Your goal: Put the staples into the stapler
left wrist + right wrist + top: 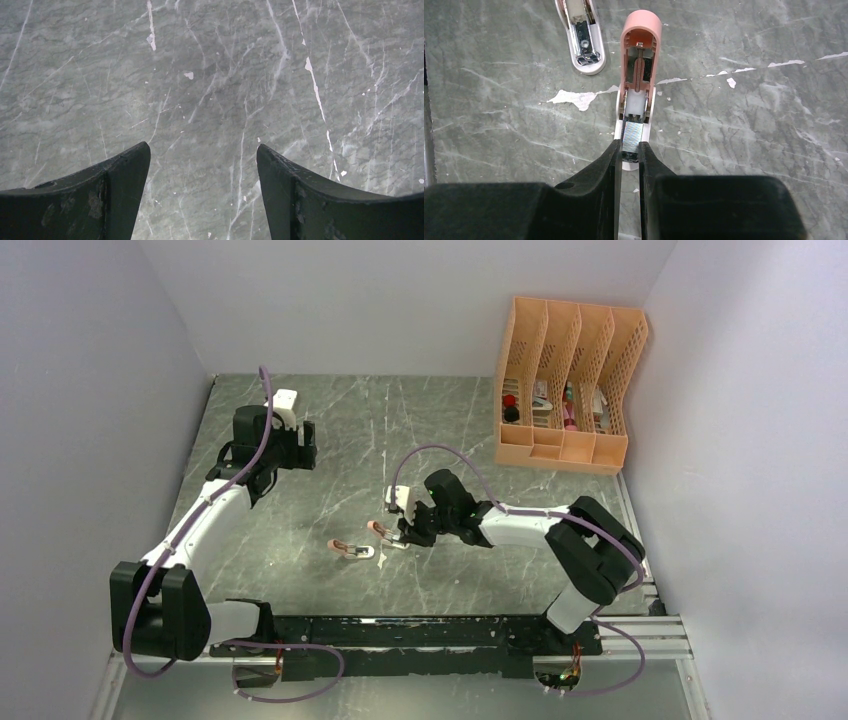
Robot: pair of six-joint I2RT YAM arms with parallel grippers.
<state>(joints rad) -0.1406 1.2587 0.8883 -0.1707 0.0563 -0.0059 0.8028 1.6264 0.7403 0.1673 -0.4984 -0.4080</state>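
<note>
A salmon-pink mini stapler (640, 30) lies open on the table, its spring and channel showing. A silvery staple strip (632, 132) sits in the near end of that channel. My right gripper (629, 149) is closed narrowly on the strip's near end, one fingertip on each side. In the top view the right gripper (403, 536) is at the open stapler (381, 530) in mid table. My left gripper (203, 150) is open and empty over bare table; in the top view it (256, 486) hangs at the far left. The red-and-white staple box is not in view.
A second mini stapler (583, 40) lies just left of the open one, also in the top view (351, 549). An orange slotted desk organizer (565, 380) holding small items stands at the back right. White walls close in the table on three sides.
</note>
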